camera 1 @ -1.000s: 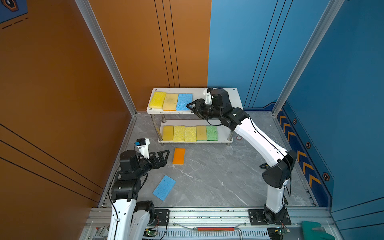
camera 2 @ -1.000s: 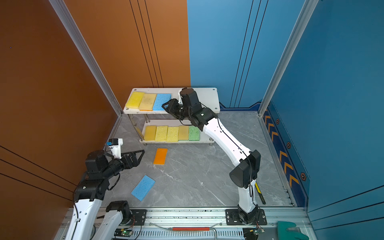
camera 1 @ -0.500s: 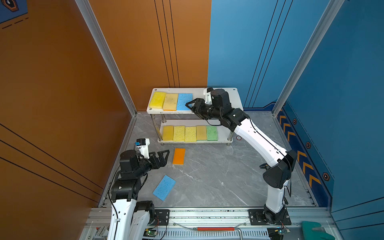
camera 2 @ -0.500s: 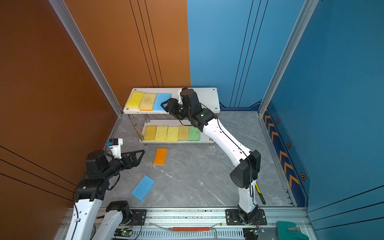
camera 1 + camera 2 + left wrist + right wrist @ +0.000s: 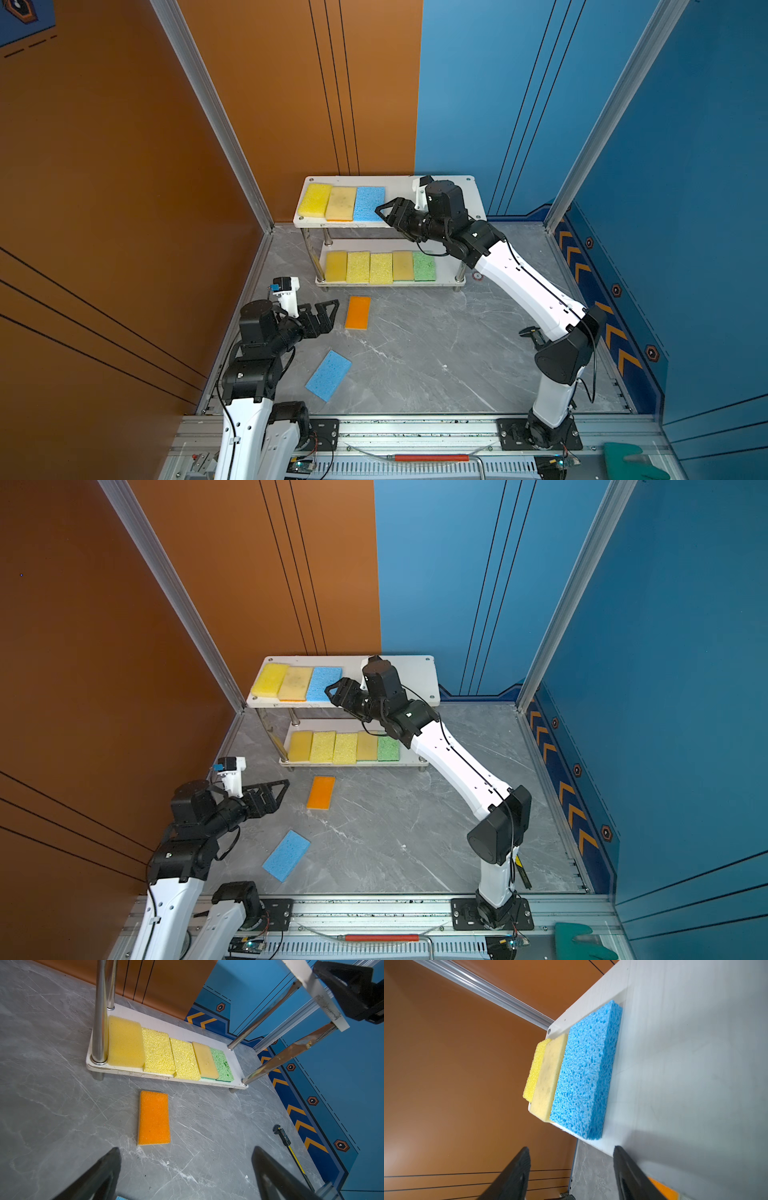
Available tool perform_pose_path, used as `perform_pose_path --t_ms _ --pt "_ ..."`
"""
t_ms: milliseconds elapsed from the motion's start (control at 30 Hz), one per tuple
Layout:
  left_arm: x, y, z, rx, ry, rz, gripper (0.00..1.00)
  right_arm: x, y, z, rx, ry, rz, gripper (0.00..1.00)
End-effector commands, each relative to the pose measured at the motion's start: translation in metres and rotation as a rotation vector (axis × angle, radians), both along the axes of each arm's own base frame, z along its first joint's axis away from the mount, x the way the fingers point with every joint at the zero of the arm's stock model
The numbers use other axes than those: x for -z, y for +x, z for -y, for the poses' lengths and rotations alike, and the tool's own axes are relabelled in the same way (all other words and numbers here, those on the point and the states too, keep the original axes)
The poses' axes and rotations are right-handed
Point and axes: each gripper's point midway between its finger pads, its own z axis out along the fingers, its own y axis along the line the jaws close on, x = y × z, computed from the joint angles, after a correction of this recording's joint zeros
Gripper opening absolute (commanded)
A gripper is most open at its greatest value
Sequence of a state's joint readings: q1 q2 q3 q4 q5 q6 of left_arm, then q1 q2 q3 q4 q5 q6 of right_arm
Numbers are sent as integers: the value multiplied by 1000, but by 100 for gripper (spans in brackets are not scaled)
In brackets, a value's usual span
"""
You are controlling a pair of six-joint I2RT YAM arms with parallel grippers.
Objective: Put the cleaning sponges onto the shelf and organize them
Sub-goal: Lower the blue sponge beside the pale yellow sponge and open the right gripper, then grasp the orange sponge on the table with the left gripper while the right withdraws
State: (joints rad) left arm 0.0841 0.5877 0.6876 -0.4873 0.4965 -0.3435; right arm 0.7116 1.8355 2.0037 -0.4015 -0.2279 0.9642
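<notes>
Presently: orange sponge [image 5: 358,312] flat on table [image 5: 415,353], just ahead of left hand [image 5: 334,314], long axis pointing at shelf [image 5: 395,187]. Left hand wide open, empty; right hand [image 5: 385,210] well apart, likewise.

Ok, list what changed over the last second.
The right claw spread its jaws wider beside the top blue sponge on the shelf; nothing sits between them now. Unchanged: the left claw, open and hovering; the orange sponge and the floor blue sponge, both loose; everything on the shelf.
</notes>
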Motion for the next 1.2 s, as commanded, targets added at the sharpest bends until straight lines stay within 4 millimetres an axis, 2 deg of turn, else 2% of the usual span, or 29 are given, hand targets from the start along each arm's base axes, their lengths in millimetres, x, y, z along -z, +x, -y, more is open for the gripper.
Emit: perform_pose_path --t_ms 0,167,200,300,367,467,533,667,767,867,967,1167 --pt "8 -1 -2 -4 17 -14 98 -2 -27 -3 -42 -47 49 69" --pt "9 -1 -2 -1 15 -17 98 -8 -65 3 -87 -105 147 70" --pt "10 -1 -2 -2 14 -20 98 3 -72 5 -98 -135 147 73" --pt "12 0 -1 6 11 -31 98 17 -93 17 -126 -189 172 74" --pt "14 1 1 18 5 -43 98 31 -105 28 -128 -221 172 78" --pt "24 4 7 49 -7 -91 98 55 -118 46 -128 -262 159 79" --pt "37 6 10 58 2 -162 98 73 -123 57 -119 -294 144 80" --pt "66 9 24 120 23 -316 98 111 -133 77 -119 -350 98 89" --pt "86 9 33 152 59 -417 98 138 -139 81 -148 -378 51 90" --pt "102 13 36 163 132 -513 100 164 -143 78 -190 -403 2 90" --pt "113 22 40 182 195 -585 94 177 -146 69 -224 -392 -21 91" --pt "141 46 42 194 287 -691 84 184 -148 64 -242 -377 -21 91"
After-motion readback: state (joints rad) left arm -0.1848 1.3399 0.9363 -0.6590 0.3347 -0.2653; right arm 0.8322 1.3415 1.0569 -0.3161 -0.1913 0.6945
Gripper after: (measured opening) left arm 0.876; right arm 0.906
